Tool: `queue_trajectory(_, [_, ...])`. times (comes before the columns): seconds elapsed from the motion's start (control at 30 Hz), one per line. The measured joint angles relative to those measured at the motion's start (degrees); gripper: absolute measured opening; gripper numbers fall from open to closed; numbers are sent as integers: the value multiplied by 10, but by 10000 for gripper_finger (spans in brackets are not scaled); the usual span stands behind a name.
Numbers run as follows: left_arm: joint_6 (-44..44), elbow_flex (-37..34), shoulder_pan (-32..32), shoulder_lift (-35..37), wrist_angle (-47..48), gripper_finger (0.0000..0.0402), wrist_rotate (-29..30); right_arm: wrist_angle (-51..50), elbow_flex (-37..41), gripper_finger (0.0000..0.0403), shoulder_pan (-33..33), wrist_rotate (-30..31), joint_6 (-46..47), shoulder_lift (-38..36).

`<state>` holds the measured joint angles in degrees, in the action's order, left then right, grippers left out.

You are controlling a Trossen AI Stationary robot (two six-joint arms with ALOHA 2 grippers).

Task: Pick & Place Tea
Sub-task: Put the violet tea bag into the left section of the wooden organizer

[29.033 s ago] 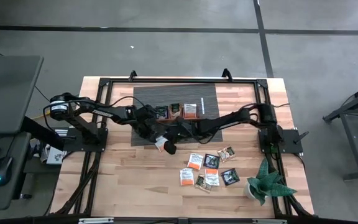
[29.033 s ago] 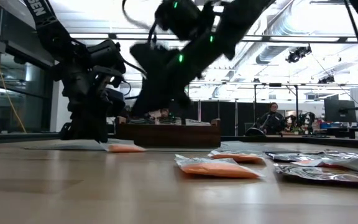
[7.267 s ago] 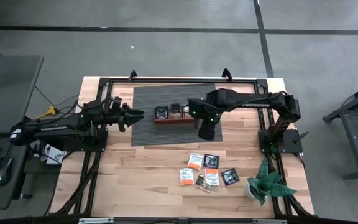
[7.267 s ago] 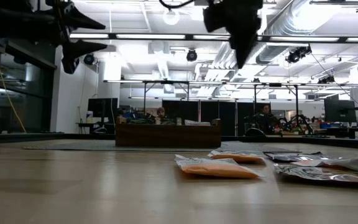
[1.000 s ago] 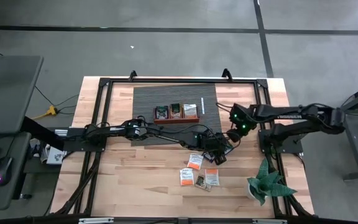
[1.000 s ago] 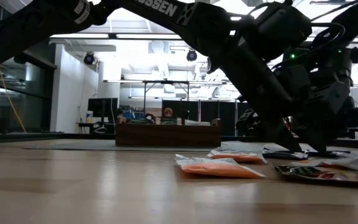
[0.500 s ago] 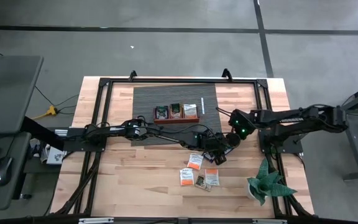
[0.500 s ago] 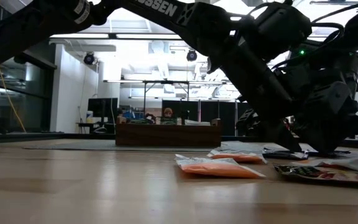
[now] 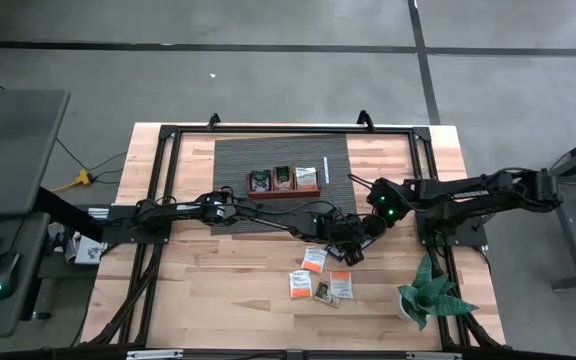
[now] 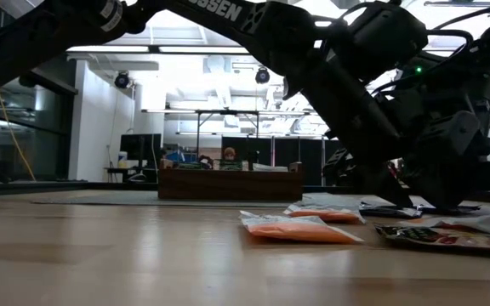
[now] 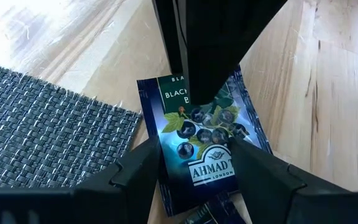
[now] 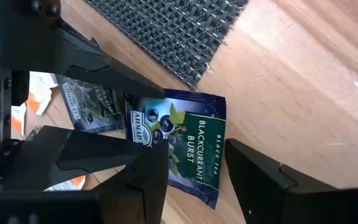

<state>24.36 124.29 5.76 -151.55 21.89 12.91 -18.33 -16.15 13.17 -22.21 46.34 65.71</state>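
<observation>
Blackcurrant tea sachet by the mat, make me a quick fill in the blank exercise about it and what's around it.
1. The dark blue sachet lies flat on the bare ____ of the table.
2. The words printed on it read Blackcurrant ____.
3. The grey woven mat bears a brown wooden ____.
4. Both the left gripper and the right gripper stand ____ over the sachet.

Missing words: wood; Burst; tray; open

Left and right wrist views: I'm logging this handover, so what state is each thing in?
Blackcurrant tea sachet: flat on the wood, just off the mat's edge.
Left hand: open, astride the sachet.
Right hand: open, astride the same sachet.
Woven mat: flat, edge frayed.
</observation>
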Motion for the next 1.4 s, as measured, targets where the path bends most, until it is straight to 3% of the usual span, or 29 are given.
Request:
queue_trajectory(0.4, [-1, 0, 0, 0, 0, 197, -1, 0, 2, 134, -1, 2, -1, 1])
queue_trajectory(1.03, [-1, -1, 0, 0, -12, 197, 1, -8, 3, 133, -1, 13, -25, 2])
queue_trajectory(1.4, [-1, -1, -1, 0, -13, 197, -2, 70, 35, 133, -1, -15, -15, 1])
